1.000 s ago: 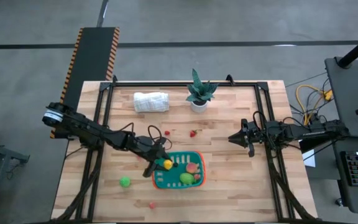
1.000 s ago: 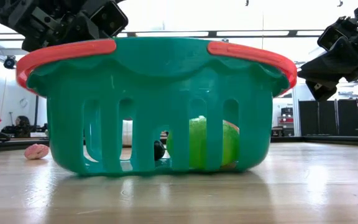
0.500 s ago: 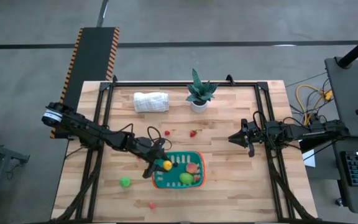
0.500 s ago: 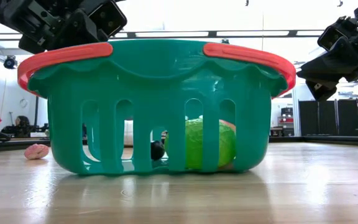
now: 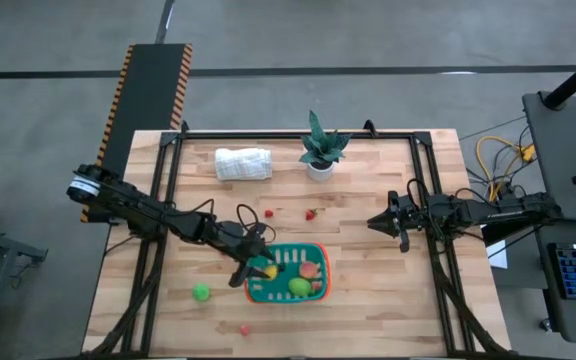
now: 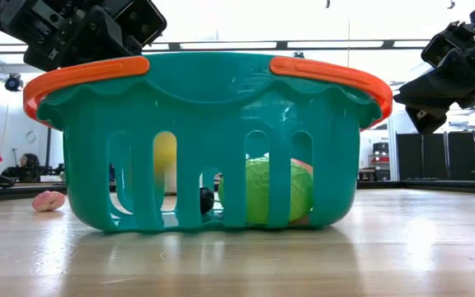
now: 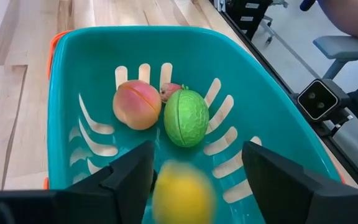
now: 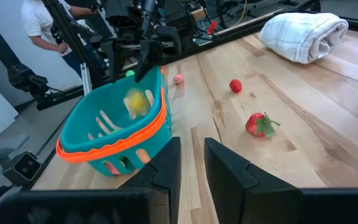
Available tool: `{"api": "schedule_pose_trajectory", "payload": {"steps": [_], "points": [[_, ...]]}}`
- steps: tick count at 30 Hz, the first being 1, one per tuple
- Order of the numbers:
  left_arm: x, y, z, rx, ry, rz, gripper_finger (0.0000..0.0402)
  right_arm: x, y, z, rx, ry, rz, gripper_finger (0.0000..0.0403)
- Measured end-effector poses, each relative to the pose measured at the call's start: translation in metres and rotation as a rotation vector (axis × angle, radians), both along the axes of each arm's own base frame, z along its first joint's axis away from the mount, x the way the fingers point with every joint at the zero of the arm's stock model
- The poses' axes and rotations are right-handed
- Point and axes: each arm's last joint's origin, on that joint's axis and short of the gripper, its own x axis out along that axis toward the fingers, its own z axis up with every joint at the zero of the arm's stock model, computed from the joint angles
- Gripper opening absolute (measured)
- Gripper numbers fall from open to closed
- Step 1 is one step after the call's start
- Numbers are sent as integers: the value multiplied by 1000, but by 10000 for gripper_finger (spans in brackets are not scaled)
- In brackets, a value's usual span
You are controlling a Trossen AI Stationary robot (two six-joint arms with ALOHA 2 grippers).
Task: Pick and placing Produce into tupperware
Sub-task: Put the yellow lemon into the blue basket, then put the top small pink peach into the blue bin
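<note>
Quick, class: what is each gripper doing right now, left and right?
Left gripper: open above the tupperware, the yellow fruit blurred between its fingers, apparently dropping.
Right gripper: nearly closed, holding nothing, waiting at the table's right side.

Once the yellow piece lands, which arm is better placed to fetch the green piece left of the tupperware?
Probably left: its claw hangs over the tupperware beside the green piece; the right claw waits farther away.

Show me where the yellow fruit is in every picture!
High view: yellow fruit at the tupperware's left end, under the left gripper.
Low view: blurred yellow behind a slot.
Left wrist view: blurred, between the fingers.
Right wrist view: blurred, inside.
Shared landmark: the orange rim.
</note>
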Motion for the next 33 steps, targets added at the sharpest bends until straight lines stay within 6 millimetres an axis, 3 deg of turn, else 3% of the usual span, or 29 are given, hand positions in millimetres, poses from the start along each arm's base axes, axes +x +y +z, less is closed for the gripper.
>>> {"api": "schedule_pose_trajectory", "payload": {"steps": [24,33], "points": [[0,0,1,-1,-4,0,237,0,0,0,0,0,0,63],[-10,0,25,-10,-97,-32,237,0,0,0,0,0,0,63]]}}
